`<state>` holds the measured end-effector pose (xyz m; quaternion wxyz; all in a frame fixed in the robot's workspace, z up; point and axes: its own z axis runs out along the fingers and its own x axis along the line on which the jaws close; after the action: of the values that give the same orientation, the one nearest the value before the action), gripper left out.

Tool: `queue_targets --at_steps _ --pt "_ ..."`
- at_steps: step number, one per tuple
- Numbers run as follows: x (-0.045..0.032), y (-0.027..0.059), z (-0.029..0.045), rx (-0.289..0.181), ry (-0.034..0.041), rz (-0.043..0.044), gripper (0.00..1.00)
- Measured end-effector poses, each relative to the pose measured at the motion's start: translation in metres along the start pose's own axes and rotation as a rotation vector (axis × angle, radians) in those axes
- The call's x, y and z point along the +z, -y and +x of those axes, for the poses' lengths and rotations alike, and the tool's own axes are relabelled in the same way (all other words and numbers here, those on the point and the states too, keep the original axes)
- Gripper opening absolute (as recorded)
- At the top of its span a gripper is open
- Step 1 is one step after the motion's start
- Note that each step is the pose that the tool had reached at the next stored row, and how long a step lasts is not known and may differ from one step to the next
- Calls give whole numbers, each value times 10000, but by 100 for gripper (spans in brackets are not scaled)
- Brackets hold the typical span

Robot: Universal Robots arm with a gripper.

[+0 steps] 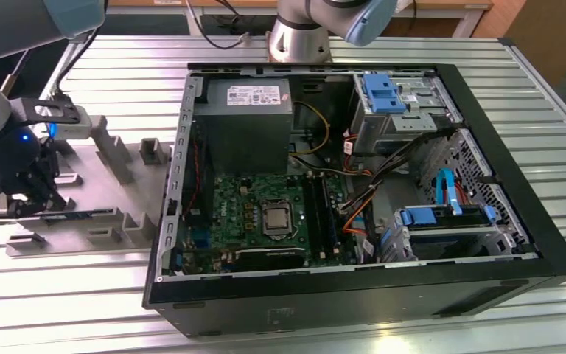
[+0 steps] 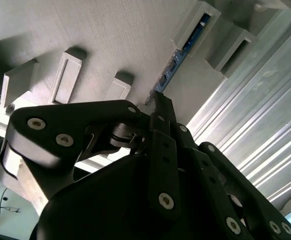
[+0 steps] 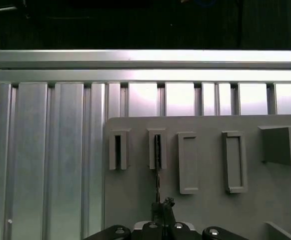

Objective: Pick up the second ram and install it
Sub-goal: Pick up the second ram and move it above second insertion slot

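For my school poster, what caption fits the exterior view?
The gripper poised at the second ram in its gray holder, beside the open computer case.

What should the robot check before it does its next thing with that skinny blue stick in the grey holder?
1. Gripper at the stick: ok, its tip reaches the stick's near end in the second wrist view.
2. Stick in the grey holder: ok, its far end sits in a slot.
3. Stick in line with the gripper: ok in the first wrist view.
4. Stick held tight: cannot tell.
5. Computer case open: ok, the green board shows.
6. Free place on the board for the stick: cannot tell.
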<state>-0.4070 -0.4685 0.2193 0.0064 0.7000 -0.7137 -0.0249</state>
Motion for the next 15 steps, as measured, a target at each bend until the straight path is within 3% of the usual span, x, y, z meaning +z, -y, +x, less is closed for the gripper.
queue_targets --at_steps 3,6,15 --pt "1 0 0 0 0 0 16" --pt "1 0 0 0 -5 1 36" --pt "102 -9 3 -465 -27 -10 36"
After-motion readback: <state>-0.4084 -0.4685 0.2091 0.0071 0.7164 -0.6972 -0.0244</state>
